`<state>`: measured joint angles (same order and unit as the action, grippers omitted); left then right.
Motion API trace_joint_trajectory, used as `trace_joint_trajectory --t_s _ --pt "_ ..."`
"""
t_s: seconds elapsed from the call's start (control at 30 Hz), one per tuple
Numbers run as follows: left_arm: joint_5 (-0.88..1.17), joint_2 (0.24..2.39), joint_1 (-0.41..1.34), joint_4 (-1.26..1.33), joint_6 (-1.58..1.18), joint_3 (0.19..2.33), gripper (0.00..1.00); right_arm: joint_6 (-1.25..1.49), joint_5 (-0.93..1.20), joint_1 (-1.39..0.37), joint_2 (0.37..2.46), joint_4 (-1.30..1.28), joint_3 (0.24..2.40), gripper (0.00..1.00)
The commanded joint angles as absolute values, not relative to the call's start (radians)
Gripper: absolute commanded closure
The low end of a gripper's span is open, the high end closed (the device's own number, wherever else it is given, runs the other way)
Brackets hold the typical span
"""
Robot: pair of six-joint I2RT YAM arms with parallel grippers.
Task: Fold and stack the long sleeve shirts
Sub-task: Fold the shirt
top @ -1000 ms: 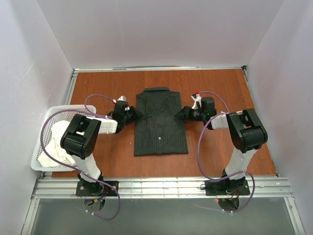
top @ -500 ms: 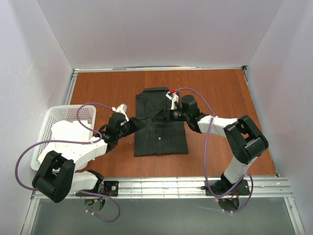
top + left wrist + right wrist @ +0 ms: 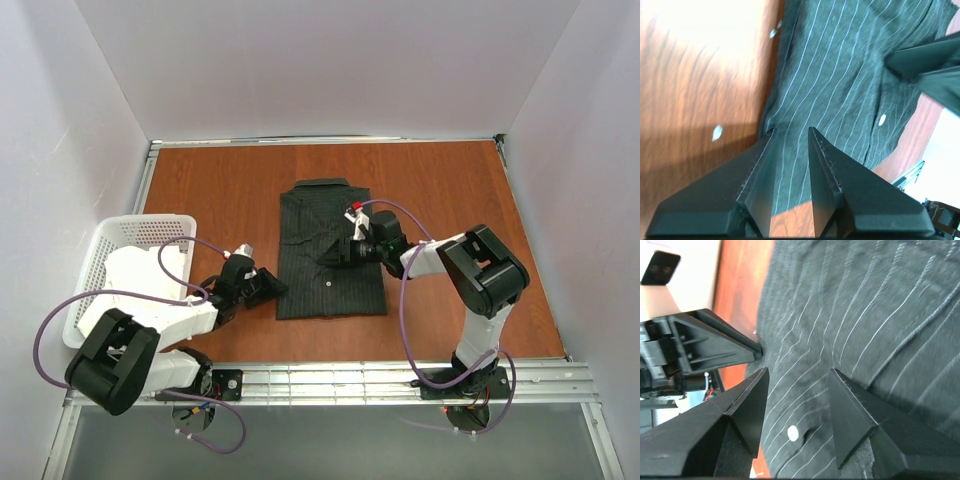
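We see the dark charcoal pinstriped long sleeve shirt (image 3: pixel 345 295) lying folded in a flat rectangle mid-table, collar at the far side. Our right claw (image 3: pixel 324 257) is over its middle, fingers spread, holding nothing. Our left claw (image 3: pixel 281 290) is at its near left edge, fingers narrowly parted. A white plastic basket (image 3: pixel 100 240) sits at the left edge of the brown wooden table (image 3: pixel 450 200).

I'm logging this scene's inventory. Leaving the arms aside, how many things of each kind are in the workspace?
Dark pinstriped shirt: 1
White basket: 1
White cloth heap in the basket: 1 (the number of pieces in it cannot be told)
Total: 3
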<state>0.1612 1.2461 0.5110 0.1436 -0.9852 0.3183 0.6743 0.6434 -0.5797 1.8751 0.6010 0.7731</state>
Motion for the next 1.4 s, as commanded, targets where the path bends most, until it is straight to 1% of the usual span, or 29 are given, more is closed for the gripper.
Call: trace_joint_trajectory --t_s 0.0,0.1,0.2,0.3,0.33,0.43,0.57,0.67,0.7,0.8,0.97,1.07,1.27,1.37 --pt "0.112 1.171 0.514 0.015 -0.965 0.302 0.76 0.676 0.666 -0.577 1.752 0.586 0.762 0.55" --pt "0.106 1.131 0.514 -0.028 -0.956 0.311 0.76 0.699 0.667 -0.62 1.698 0.578 0.762 0.54" --pt "0.1 1.124 0.514 -0.034 -0.959 0.307 0.76 0.727 0.657 -0.689 1.697 0.581 0.753 0.54" --pt "0.106 1.129 0.514 -0.034 -0.963 0.307 0.76 0.733 0.632 -0.748 1.741 0.607 0.72 0.54" --pt "0.106 1.129 0.514 -0.034 -0.963 0.307 0.76 0.742 0.632 -0.759 1.758 0.651 0.707 0.54" --pt "0.103 1.109 0.512 -0.047 -0.965 0.313 0.76 0.765 0.626 -0.759 1.833 0.721 0.644 0.54" --pt "0.095 1.045 0.514 -0.095 -0.959 0.334 0.75 0.764 0.633 -0.759 1.876 0.755 0.634 0.54" --pt "0.091 0.997 0.512 -0.153 -0.94 0.37 0.71 0.758 0.646 -0.761 1.813 0.75 0.632 0.54" --pt "0.094 0.983 0.512 -0.167 -0.936 0.38 0.68 0.758 0.652 -0.759 1.766 0.749 0.627 0.54" --pt "0.138 0.95 0.515 -0.207 -0.916 0.413 0.63 0.764 0.672 -0.762 1.688 0.733 0.6 0.54" --pt "0.212 0.916 0.517 -0.255 -0.917 0.417 0.62 0.787 0.657 -0.821 1.628 0.735 0.539 0.54" --pt "0.209 0.897 0.518 -0.258 -0.928 0.4 0.62 0.782 0.654 -0.85 1.658 0.741 0.514 0.54" --pt "0.216 0.896 0.517 -0.259 -0.928 0.408 0.62 0.796 0.652 -0.853 1.822 0.859 0.486 0.54" --pt "0.216 0.896 0.517 -0.261 -0.925 0.416 0.62 0.802 0.663 -0.854 1.829 0.887 0.485 0.54"
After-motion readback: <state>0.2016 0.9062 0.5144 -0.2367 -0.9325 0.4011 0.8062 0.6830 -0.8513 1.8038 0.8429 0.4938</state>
